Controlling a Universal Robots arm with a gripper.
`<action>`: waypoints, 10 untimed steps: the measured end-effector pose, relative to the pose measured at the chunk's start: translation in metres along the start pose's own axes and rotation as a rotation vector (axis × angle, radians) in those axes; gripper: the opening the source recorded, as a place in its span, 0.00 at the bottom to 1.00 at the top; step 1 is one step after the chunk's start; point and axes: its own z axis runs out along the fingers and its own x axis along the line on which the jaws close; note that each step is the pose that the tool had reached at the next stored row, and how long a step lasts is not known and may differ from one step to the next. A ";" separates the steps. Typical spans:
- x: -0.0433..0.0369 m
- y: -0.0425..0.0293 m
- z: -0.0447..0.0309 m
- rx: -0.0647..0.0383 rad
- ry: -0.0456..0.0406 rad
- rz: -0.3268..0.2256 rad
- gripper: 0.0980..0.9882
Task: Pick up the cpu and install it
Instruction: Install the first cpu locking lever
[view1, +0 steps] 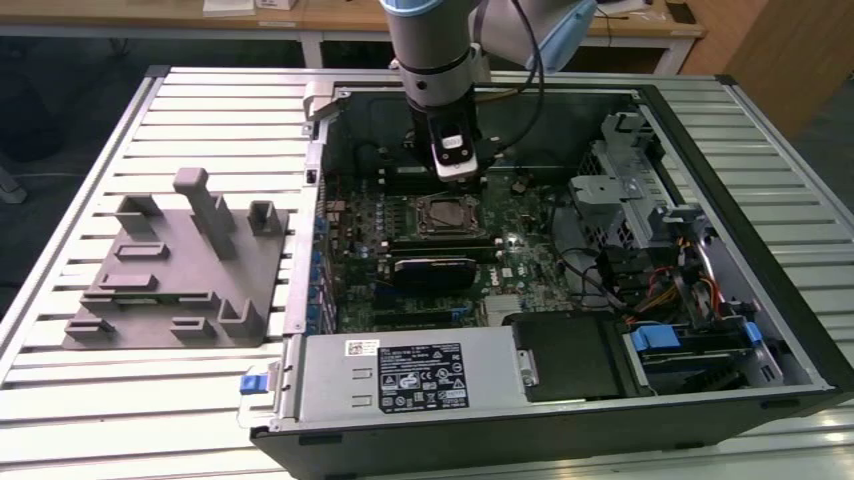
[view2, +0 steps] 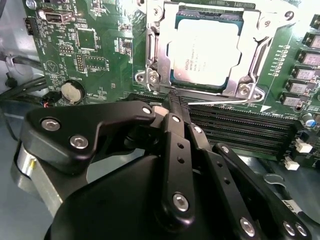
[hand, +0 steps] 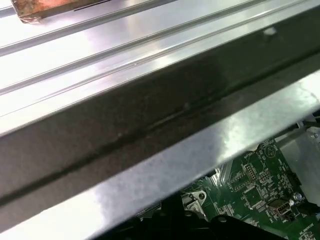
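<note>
From my end the cpu looks seated in the socket, frame around it, just ahead of the claw tips. Claw is clenched, fingers pinched together with nothing between them, hovering above the board just short of the socket's near edge. So pick and place look done; I can't tell if the latch lever is locked. Count: one cpu, one socket, one claw, one open case, one grey fixture well off to the side.
</note>
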 end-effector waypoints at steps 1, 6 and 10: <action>0.0000 -0.0001 0.0002 -0.002 0.0014 -0.003 0.01; 0.0002 -0.0001 0.0009 -0.011 0.0074 -0.016 0.01; 0.0002 -0.0002 0.0011 -0.012 0.0081 -0.019 0.01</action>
